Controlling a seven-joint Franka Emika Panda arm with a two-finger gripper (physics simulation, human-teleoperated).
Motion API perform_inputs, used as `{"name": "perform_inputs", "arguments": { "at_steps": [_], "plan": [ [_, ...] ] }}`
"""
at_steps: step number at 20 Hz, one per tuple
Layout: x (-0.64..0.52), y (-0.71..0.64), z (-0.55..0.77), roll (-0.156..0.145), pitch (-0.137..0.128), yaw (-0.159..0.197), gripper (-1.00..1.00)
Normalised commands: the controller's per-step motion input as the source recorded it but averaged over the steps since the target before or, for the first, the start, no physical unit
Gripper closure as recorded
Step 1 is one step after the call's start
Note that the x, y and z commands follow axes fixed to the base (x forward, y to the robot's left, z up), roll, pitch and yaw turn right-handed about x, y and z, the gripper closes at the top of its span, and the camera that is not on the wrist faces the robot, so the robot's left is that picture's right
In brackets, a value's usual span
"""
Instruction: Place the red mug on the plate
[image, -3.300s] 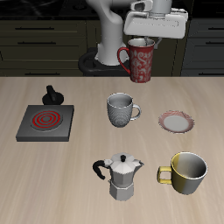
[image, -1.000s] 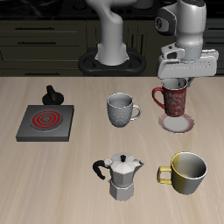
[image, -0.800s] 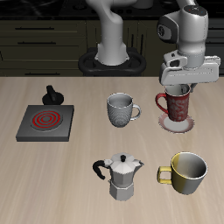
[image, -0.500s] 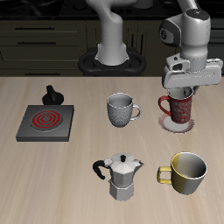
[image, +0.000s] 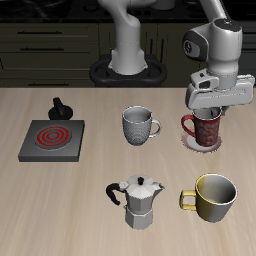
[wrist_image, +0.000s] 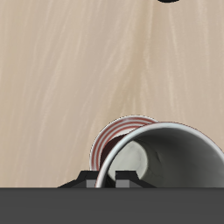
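The red mug (image: 208, 130) stands upright, low over the plate (image: 189, 144), with its handle pointing toward the grey mug. My gripper (image: 213, 111) comes down from above and is shut on the mug's rim. Only a sliver of the plate's reddish rim shows beside the mug's base, and I cannot tell whether the base touches it. In the wrist view the mug's pale inside (wrist_image: 166, 166) fills the frame close to the gripper (wrist_image: 107, 179). The striped plate (wrist_image: 111, 138) lies underneath, partly covered by the mug.
A grey mug (image: 137, 125) stands beside the plate. A yellow mug (image: 213, 197) and a metal moka pot (image: 137, 200) stand nearer the table's front edge. The dark square burner (image: 52, 139) and a black knob-like object (image: 61, 107) lie across the table.
The gripper carried the red mug from high near the table's back across to above the plate, then lowered it steadily until it sits low over the plate.
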Motion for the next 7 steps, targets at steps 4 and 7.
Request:
{"name": "perform_inputs", "arguments": {
  "at_steps": [4,7],
  "plan": [
    [0.26,-0.07,-0.35,-0.020,0.055,0.004,1.00],
    [-0.01,0.04,-0.44,-0.033,0.036,0.008,1.00]
  ]
}}
